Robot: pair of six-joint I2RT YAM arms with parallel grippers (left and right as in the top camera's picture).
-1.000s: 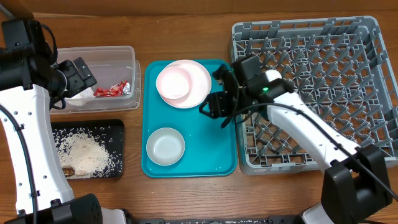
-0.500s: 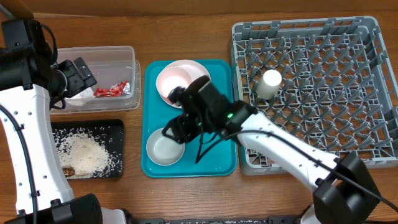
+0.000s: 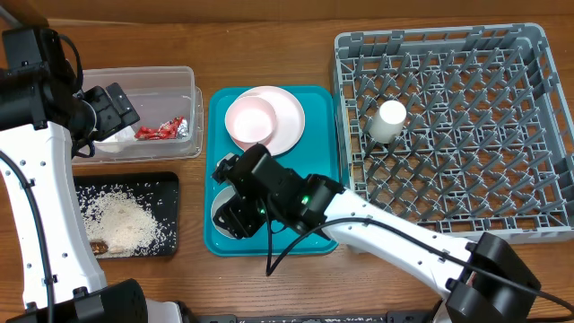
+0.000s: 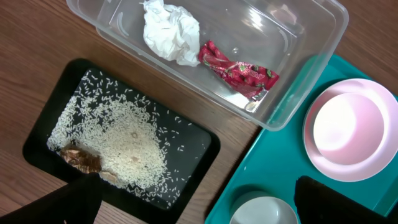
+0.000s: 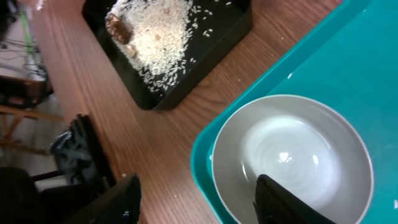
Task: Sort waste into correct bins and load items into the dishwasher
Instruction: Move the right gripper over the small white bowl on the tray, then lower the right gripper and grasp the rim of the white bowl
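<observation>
My right gripper (image 3: 235, 213) is open low over a pale bowl (image 5: 292, 152) at the front left of the teal tray (image 3: 316, 224). In the right wrist view its fingers (image 5: 199, 208) straddle the bowl's near rim, one inside and one outside. A pink plate with a pink bowl on it (image 3: 265, 119) sits at the tray's back. A white cup (image 3: 388, 120) stands in the grey dish rack (image 3: 448, 188). My left gripper (image 3: 109, 109) is open and empty above the clear tub (image 3: 170, 85), which holds a white napkin (image 4: 168, 31) and a red wrapper (image 4: 239, 70). No chopsticks show.
The black tray (image 3: 170, 184) at the front left holds loose rice (image 3: 121, 215) and a brown scrap (image 4: 81, 158). Bare wood runs between the bins and the teal tray. The rack fills the right side.
My right arm has swung from the rack's left edge, where the cup now stands, leftward across the teal tray and down to the pale bowl. The left arm has not moved.
</observation>
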